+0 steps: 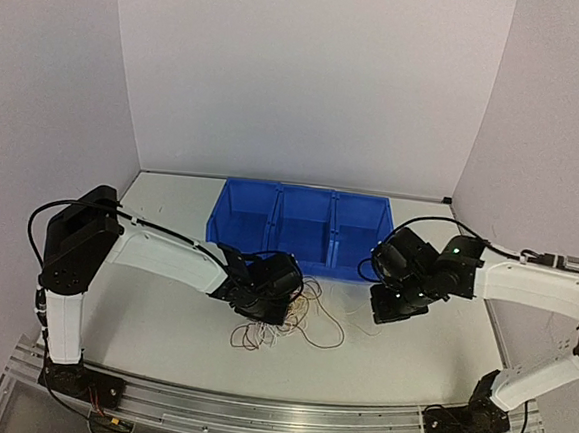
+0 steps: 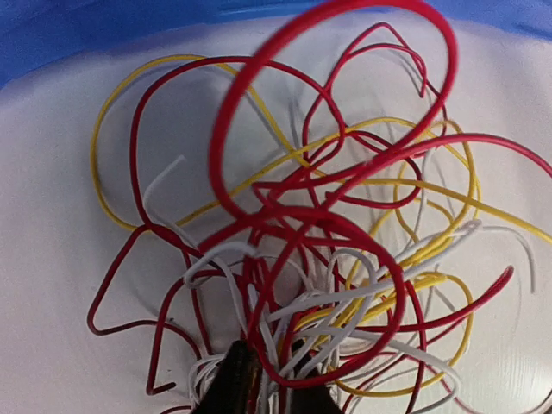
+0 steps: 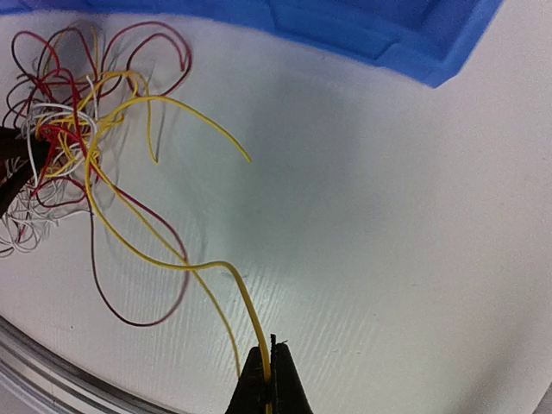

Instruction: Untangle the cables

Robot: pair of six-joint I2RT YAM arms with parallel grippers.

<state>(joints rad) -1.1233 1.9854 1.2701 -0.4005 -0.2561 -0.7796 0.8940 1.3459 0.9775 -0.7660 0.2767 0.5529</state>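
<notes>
Pale walls (image 1: 310,78) enclosed a white table (image 1: 162,307), and a row of blue bins (image 1: 304,228) stood at its far side. From above, the cables (image 1: 296,322) lay in a loose knot of red, yellow and white loops on the table, just at six o'clock of the bins and near the table's middle. The left gripper (image 1: 268,300) sat right over the knot's ten o'clock edge, while the right gripper (image 1: 395,305) hung well apart from it, out at three o'clock. In the left wrist view the left claw's dark fingertips (image 2: 231,384) were drawn nearly together at six o'clock, pinching a bunch of red and white strands at the root of the knot. From there the loops fanned up toward twelve o'clock, one large red ring rising closest to the lens and blurred. In the right wrist view the right claw's fingers (image 3: 259,384) were pressed together on the end of a single yellow cable (image 3: 250,310). That strand ran from the claw up toward ten o'clock, bent once, and joined the tangle, which lay on the table at ten o'clock of the claw. A thin dark red loop trailed out of the knot beside the strand toward five o'clock.
</notes>
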